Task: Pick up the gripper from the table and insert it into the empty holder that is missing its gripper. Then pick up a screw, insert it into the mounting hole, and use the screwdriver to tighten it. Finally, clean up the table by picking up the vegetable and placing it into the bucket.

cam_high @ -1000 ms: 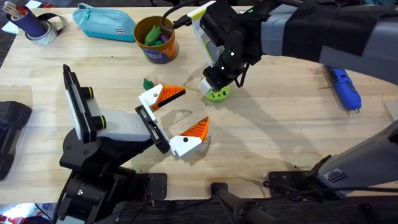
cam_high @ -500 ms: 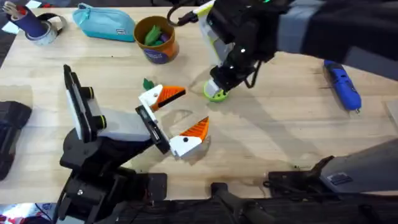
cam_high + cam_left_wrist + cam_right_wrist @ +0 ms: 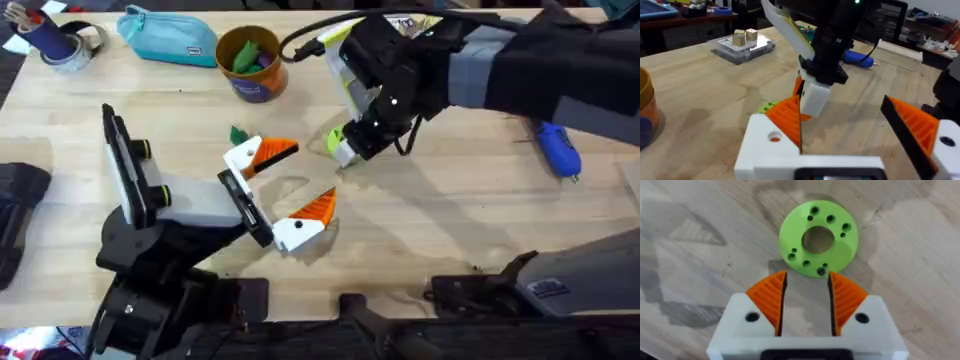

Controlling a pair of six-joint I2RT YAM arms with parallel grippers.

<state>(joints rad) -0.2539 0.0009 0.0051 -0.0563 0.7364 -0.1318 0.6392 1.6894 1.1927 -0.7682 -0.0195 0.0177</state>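
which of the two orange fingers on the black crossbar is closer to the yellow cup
The far one, pointing toward the green disc. It sits nearer the yellow cup than the other finger, which lies closer to the arm bases.

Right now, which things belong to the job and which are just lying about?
Job: blue pen-shaped screwdriver, mustard-yellow cup, small green vegetable, lime-green holed disc.
Lying about: teal zip pouch, tape roll, clear plastic box.
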